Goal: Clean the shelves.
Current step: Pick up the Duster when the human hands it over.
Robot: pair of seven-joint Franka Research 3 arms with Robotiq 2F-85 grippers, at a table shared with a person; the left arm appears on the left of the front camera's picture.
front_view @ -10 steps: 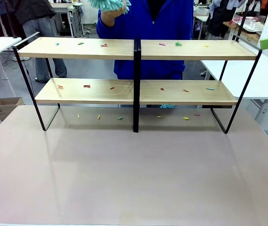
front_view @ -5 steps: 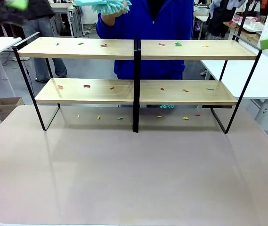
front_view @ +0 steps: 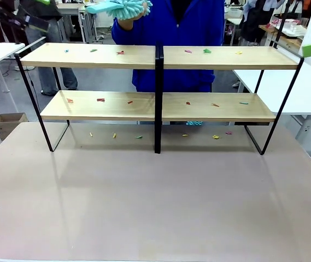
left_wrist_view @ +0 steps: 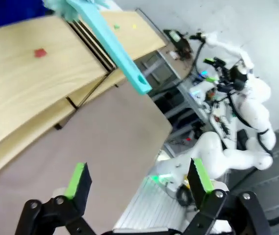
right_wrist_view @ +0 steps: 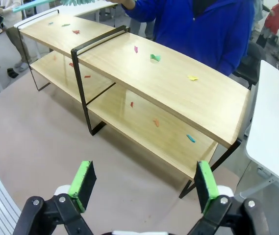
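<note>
**Two-tier shelves, to be dusted**

Item: the shelves [front_view: 139,56], two long light-wood boards carried on a thin black frame with a central post.

Location: stood across the far half of the worktop [front_view: 155,207], with a person in blue just behind.

Condition: small coloured scraps [front_view: 206,51] are scattered over both boards and on the worktop beneath the lower one.

Handling, as judged: the boards are taken to be stiff, hard and smooth. The frame is slim, so the whole could probably be shoved along or rocked by a firm sideways push. The scraps look near weightless, so they should be easily swept and just as easily scattered. No hold on the shelves is called for. If steadying were wanted, an end loop of the frame would serve better than a board edge.

Accessory: a teal duster [front_view: 123,7] with a soft fluffy head, held up by the person's hand [front_view: 127,22] above the upper board. In the left wrist view its flat handle [left_wrist_view: 112,46], apparently rigid plastic, is pointed toward the camera. The free end with the hole is judged the best place to be gripped.

Jaws: the left jaws are spread wide and empty, their green pads [left_wrist_view: 75,180] well apart and aimed toward that handle. The right jaws are likewise spread and empty, pads [right_wrist_view: 205,186] apart, held high out beside the right end of the shelves.
</note>
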